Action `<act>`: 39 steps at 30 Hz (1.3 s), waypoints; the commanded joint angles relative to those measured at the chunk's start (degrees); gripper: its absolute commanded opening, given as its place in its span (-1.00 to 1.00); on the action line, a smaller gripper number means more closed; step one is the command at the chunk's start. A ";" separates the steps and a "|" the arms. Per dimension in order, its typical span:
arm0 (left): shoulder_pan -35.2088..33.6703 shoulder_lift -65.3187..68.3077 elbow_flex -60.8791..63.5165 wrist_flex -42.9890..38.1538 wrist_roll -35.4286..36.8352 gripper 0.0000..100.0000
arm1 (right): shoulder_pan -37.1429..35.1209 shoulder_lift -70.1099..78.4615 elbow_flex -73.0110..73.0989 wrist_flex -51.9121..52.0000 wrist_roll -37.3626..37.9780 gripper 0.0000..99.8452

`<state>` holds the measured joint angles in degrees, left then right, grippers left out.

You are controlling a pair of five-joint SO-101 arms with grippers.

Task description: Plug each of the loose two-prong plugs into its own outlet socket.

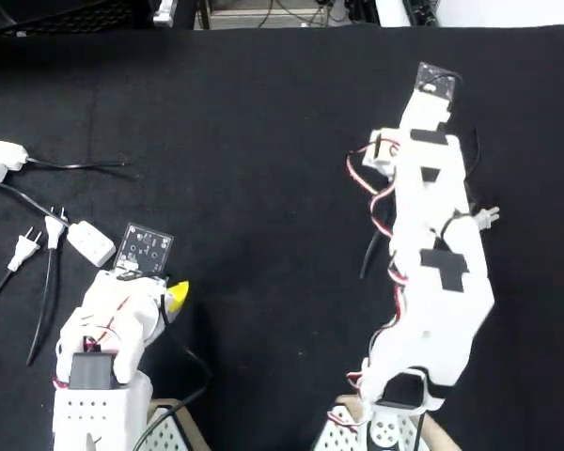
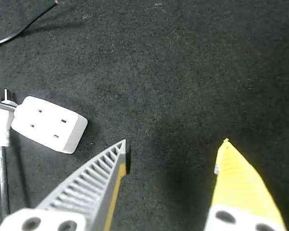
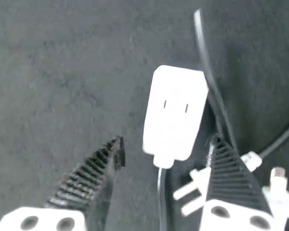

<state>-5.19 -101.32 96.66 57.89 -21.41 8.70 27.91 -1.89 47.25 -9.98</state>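
Note:
In the left wrist view my left gripper [image 2: 175, 142] hangs open over bare black cloth, one finger grey, one yellow [image 2: 236, 178]. A white outlet socket [image 2: 48, 123] lies just off the grey finger, with a white two-prong plug [image 2: 1, 115] beside it. The high view shows that socket [image 1: 92, 241] and two loose plugs [image 1: 23, 246] [image 1: 54, 225] ahead of the left arm. My right gripper [image 3: 165, 143] is open with black fingers. A second white socket [image 3: 176, 113] lies just ahead between them, and two white plugs [image 3: 192, 192] [image 3: 274, 178] rest by one finger.
A white adapter [image 1: 0, 158] with a black cable lies at the far left of the black table [image 1: 263, 141]. A plug [image 1: 489, 216] peeks out beside the stretched right arm [image 1: 432, 244]. Black cables [image 3: 207, 62] run past the right socket.

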 commanded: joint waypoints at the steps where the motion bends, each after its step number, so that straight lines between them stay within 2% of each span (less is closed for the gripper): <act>1: 0.84 0.26 0.84 -1.05 0.00 -0.40 | 0.79 4.35 -9.89 2.99 -0.62 -0.44; 9: 0.84 0.26 0.84 -1.05 0.00 -0.40 | 1.93 18.77 -29.93 16.09 -0.62 -0.44; 16: 0.84 0.26 0.84 -1.05 0.09 -0.41 | 1.76 25.27 -43.74 26.55 -0.62 -0.46; 18: 0.84 0.26 0.84 -1.05 0.09 -0.41 | 1.76 26.15 -46.55 28.57 -0.53 -0.54; 23: 0.84 0.18 0.84 -1.05 0.09 -0.41 | 1.76 26.77 -52.00 32.35 -0.18 -0.93; 25: 0.84 0.09 0.84 -1.05 0.09 -0.41 | 1.49 26.77 -54.11 34.29 1.58 -0.98; 31: 0.84 0.00 0.84 -1.05 0.09 -0.41 | -3.08 26.51 -60.97 42.64 6.86 -0.98; 36: 0.84 -0.18 0.84 -1.05 0.09 -0.41 | -9.49 26.51 -71.69 54.24 11.69 -0.98; 39: 0.75 -0.18 0.84 -1.05 0.09 -0.41 | -12.04 24.84 -71.08 54.07 14.42 -0.98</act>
<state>-5.19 -101.32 96.66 57.89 -21.41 -0.62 55.25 -70.20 99.65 2.15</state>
